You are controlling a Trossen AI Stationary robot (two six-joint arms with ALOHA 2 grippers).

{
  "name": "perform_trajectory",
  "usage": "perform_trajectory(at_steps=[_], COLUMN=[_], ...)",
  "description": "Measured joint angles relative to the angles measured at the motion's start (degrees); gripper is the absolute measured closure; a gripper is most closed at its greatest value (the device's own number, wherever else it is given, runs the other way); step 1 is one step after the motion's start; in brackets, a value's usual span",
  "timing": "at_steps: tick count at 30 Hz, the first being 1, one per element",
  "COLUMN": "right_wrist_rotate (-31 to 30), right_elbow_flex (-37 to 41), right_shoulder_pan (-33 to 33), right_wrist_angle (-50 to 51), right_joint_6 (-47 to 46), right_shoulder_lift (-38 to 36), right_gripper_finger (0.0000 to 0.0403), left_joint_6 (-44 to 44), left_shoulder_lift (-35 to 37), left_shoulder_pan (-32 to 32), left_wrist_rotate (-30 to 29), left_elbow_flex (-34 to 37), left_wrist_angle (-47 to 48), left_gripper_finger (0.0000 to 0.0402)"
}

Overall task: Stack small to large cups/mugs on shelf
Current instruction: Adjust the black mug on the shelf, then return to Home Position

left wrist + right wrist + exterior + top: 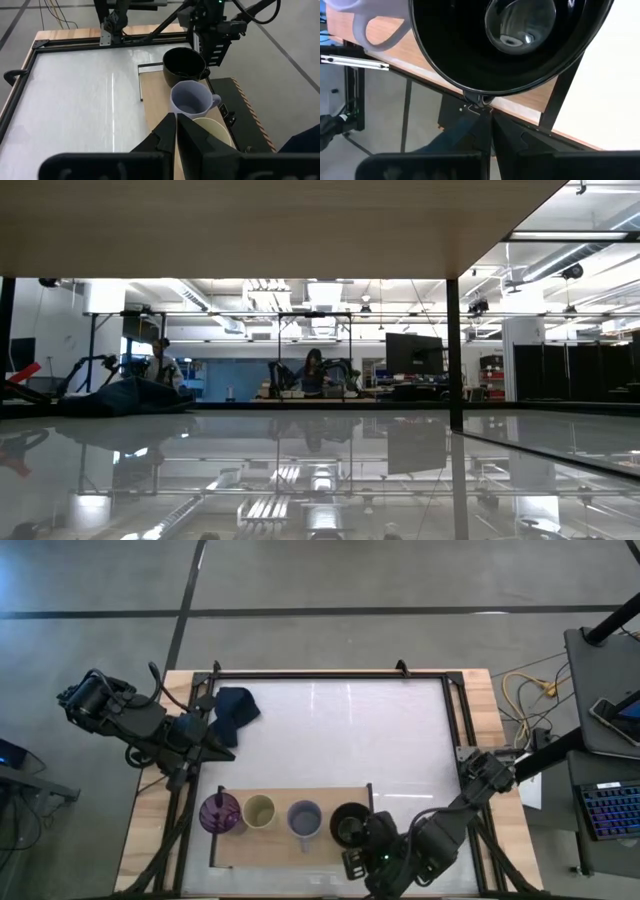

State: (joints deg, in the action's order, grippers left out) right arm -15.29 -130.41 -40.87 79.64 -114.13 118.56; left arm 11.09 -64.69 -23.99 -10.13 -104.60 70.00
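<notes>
Seemingly right gripper (482,117) is shut, empty, by black mug's (470,50) handle.

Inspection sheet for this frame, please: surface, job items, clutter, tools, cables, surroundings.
Surface: white tabletop, mostly bare.
Job's things: shelf holds, in a row, purple tumbler, beige cup, lavender mug, black mug.
Clutter: dark blue cloth near the far left corner.
Tools: right tool shut, empty, by the black mug's handle; left tool shut, empty, at the left edge.
Cables: yellow and white cables off the table's right side.
Surroundings: people at desks in the low view.
</notes>
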Motion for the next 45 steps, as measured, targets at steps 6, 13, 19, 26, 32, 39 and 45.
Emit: perform_trajectory(at_steps=[6,13,19,26,32,39,45], right_wrist_rotate=[-2.42,-2.82,-3.24,-4.44,-4.44,-4.41,-4.2], right_elbow_flex=[-0.07,-0.07,-0.07,-0.07,-0.07,-0.07,-0.07], right_shoulder_pan=[0.07,1.07,1.95,2.17,2.18,2.2,2.19], right_wrist_angle=[-0.32,0.21,1.01,1.11,3.0,2.8,0.6], right_joint_6=[-0.08,0.58,1.47,2.23,1.84,1.85,3.46], right_shoulder_lift=[0.0,0.0,-0.02,-0.02,-0.02,-0.02,-0.69], right_gripper_finger=[0.0394,0.0394,0.0394,0.0394,0.0394,0.0394,0.0394], left_joint_6=[-1.08,-1.07,-1.06,-1.05,-1.05,-1.03,-0.91], left_shoulder_lift=[0.0,0.0,0.0,-0.04,-0.17,-0.34,-0.64], left_shoulder_pan=[0.0,0.0,0.0,0.0,0.0,0.0,0.0], left_wrist_rotate=[0.19,0.83,0.85,0.87,0.89,0.9,1.06], left_elbow_flex=[0.0,0.0,0.0,0.0,0.0,0.0,0.0], left_wrist_angle=[0.01,0.0,0.01,0.0,0.0,0.0,-0.45], left_gripper_finger=[0.0402,0.0402,0.0402,0.0402,0.0402,0.0402,0.0402])
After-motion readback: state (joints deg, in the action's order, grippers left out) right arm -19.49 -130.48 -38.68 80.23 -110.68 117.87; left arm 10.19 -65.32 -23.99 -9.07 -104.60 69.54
